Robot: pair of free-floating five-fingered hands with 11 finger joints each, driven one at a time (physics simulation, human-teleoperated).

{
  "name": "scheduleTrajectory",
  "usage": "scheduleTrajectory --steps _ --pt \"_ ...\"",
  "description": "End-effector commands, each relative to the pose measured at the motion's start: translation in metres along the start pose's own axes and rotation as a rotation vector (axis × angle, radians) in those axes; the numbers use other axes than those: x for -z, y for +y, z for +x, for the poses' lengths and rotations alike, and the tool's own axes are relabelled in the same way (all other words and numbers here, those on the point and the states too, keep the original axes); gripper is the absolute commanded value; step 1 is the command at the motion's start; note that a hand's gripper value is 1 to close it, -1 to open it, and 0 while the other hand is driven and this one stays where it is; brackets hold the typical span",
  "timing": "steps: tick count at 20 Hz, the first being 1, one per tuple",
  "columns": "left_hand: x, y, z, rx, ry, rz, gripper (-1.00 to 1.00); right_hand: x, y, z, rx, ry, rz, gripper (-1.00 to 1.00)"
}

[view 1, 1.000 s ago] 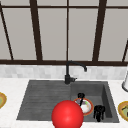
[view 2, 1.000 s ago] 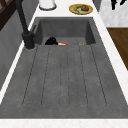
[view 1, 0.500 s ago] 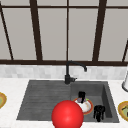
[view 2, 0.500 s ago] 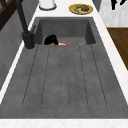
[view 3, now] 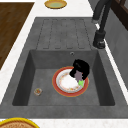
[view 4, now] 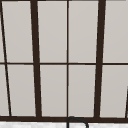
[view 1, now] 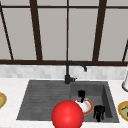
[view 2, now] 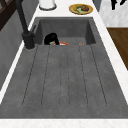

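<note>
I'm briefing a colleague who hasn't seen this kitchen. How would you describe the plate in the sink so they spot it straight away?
Start at the dark grey sink below the window and look into its deep basin, on the side away from the ribbed draining board. On the basin floor lies the plate, round with a white middle. Its orange-red rim and the left hand at its edge set it apart from the yellow-rimmed dishes on the countertop.
</note>
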Motion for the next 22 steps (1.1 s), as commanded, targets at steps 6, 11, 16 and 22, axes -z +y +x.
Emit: scheduleTrajectory --steps 6,11,16,22 --pt "-0.011 0.06 0.024 0.024 -0.003 0.015 1.0 0.0 0.0 0.0 0.0 0.0 0.0 0.0" --pt "-0.02 0.091 0.049 0.014 -0.004 0.017 1.0 0.0 0.0 0.0 0.0 0.0 0.0 0.0" --pt "-0.033 0.12 0.083 0.001 0.001 0.006 1.0 0.0 0.0 0.0 0.0 0.0 0.0 0.0" --pt "-0.051 0.155 0.122 0.0 0.001 0.006 1.0 0.0 0.0 0.0 0.0 0.0 0.0 0.0"
